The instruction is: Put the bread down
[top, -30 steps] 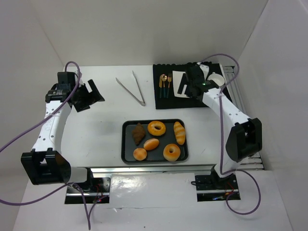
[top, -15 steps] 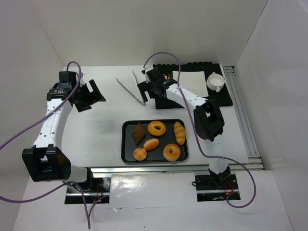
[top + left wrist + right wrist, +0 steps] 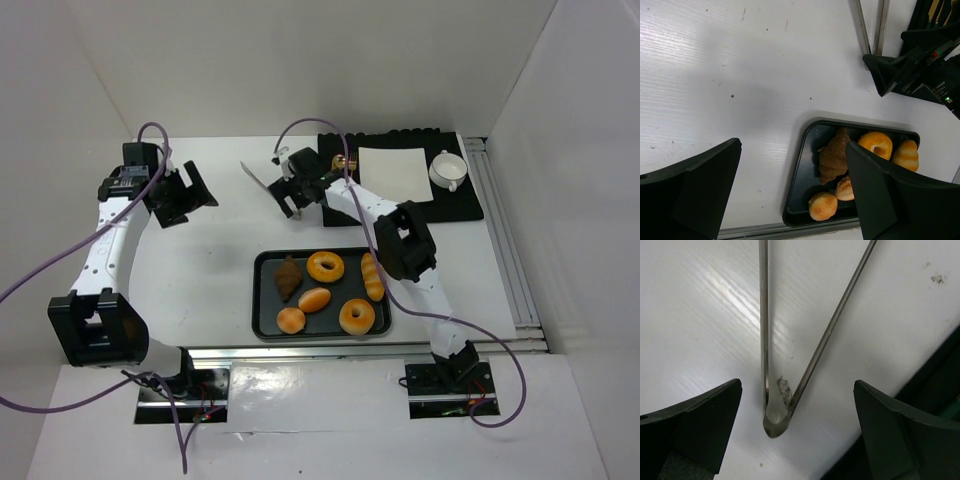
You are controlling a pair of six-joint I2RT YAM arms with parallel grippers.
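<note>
Near the front edge of the white table, a black rounded-corner tray holds all the bread, its long side running left to right. The dark, flaky croissant lies far-left with its long axis near to far. Beside it sits a glossy golden ring, then the ridged roll at the right, also lengthwise near to far, tilted slightly. The smooth oval roll lies diagonally at the centre, from near-left to far-right. A round bun and a second ring fill the near row.

Thin metal tongs lie farther back on the bare table, their two arms spreading away from a rounded joined end. The right gripper hovers over that joined end, jaws spread wide on either side, gripping nothing. A black mat lies to the right of it.

The left gripper hangs at the left, well apart from the tray, jaws wide open and empty.
</note>
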